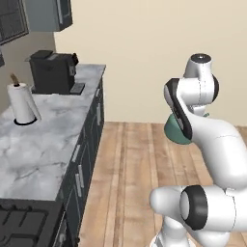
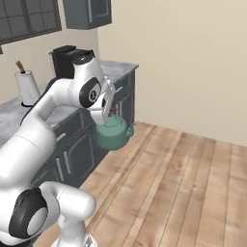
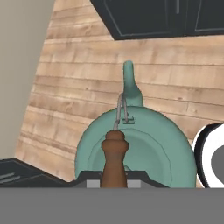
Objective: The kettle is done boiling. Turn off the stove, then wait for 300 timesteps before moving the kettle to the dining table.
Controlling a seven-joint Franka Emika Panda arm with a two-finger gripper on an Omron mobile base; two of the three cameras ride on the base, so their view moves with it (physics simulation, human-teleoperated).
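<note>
Claw [image 2: 110, 116] is gripping the kettle [image 2: 114, 134] by its wire handle, probably; kettle is hanging directly beneath, spout pointing away, over the wooden floor [image 2: 183, 183].

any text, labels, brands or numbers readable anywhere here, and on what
None can be read.
The kettle, carried by the gripper above the wood floor, is plain teal with no marking.
The coffee machine and paper towel roll on the marble counter show no label.
</note>
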